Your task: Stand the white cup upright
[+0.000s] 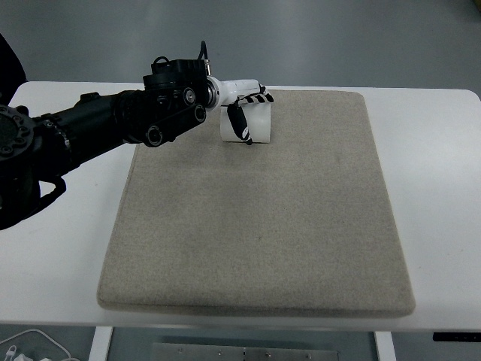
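A white cup point(257, 123) is at the far middle of the beige mat point(255, 226), near its back edge. My left hand point(242, 113) reaches in from the left and its fingers are open around the cup's left side, thumb in front and the other fingers over the top. The cup lies on its side on the mat. The right arm is out of view.
The mat covers most of the white table point(436, 150). A white cable point(30, 347) lies below the table's near left edge.
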{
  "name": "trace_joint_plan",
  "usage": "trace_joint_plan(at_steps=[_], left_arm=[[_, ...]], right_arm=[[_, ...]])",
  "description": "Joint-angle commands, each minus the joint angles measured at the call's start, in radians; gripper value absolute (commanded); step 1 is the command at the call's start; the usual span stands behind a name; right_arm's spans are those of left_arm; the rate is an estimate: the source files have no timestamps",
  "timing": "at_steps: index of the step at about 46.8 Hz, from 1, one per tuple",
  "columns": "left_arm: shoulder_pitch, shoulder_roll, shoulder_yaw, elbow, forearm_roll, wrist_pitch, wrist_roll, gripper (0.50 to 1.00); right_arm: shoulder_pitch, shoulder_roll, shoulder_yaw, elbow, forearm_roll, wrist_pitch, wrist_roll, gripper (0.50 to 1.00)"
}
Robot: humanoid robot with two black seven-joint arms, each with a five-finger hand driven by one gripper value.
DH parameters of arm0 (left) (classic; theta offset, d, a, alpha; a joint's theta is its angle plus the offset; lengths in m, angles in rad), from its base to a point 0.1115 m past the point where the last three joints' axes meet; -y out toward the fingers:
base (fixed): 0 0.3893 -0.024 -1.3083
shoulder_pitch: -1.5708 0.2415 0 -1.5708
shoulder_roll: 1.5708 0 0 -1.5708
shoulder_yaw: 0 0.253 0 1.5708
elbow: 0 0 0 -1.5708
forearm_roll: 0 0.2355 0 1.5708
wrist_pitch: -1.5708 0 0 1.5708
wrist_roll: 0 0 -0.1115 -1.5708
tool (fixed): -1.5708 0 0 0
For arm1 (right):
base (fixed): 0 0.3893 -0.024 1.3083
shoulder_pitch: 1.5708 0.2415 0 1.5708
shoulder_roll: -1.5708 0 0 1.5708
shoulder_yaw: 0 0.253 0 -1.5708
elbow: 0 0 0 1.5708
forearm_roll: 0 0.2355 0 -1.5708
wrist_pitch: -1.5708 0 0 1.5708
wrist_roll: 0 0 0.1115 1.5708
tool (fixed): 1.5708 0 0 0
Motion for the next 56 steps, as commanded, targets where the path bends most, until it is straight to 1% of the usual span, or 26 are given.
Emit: trace_joint_plan(at_steps=[1,6,16,19,22,24,28,36,41,47,53,56], left_arm=[[0.000,0.000,0.000,-0.001,0.000,0.000,0.001,0.958],[0.001,0.000,0.000,-0.001,0.001,0.000,0.000,0.958],[0.006,0.000,-0.002,0.002,0.037,0.002,0.001,0.934],[0.006,0.000,-0.002,0.002,0.044,0.002,0.001,0.898],[0.006,0.000,-0.002,0.002,0.046,0.002,0.001,0.889],[0.006,0.000,0.000,0.002,0.046,0.002,0.000,0.866],[0.006,0.000,0.000,0.001,0.047,0.002,0.000,0.855],[0.011,0.000,-0.002,0.001,0.067,0.003,0.000,0.855],[0.023,0.000,-0.002,-0.001,0.087,0.003,-0.002,0.876],[0.025,0.000,-0.002,-0.001,0.090,0.003,-0.002,0.874],[0.025,0.000,-0.002,-0.001,0.089,0.008,-0.002,0.846],[0.025,0.000,-0.003,0.001,0.087,0.022,-0.006,0.810]], right_arm=[[0.000,0.000,0.000,0.000,0.000,0.000,0.000,0.930],[0.000,0.000,0.000,0.000,0.000,0.000,0.000,0.930],[0.000,0.000,0.000,0.000,0.000,0.000,0.000,0.930],[0.000,0.000,0.000,0.000,0.000,0.000,0.000,0.930],[0.000,0.000,0.000,0.000,0.000,0.000,0.000,0.930],[0.000,0.000,0.000,0.000,0.000,0.000,0.000,0.930],[0.000,0.000,0.000,0.000,0.000,0.000,0.000,0.930],[0.000,0.000,0.000,0.000,0.000,0.000,0.000,0.930],[0.000,0.000,0.000,0.000,0.000,0.000,0.000,0.930],[0.000,0.000,0.000,0.000,0.000,0.000,0.000,0.930],[0.000,0.000,0.000,0.000,0.000,0.000,0.000,0.928],[0.000,0.000,-0.001,0.000,0.000,0.000,0.000,0.930]])
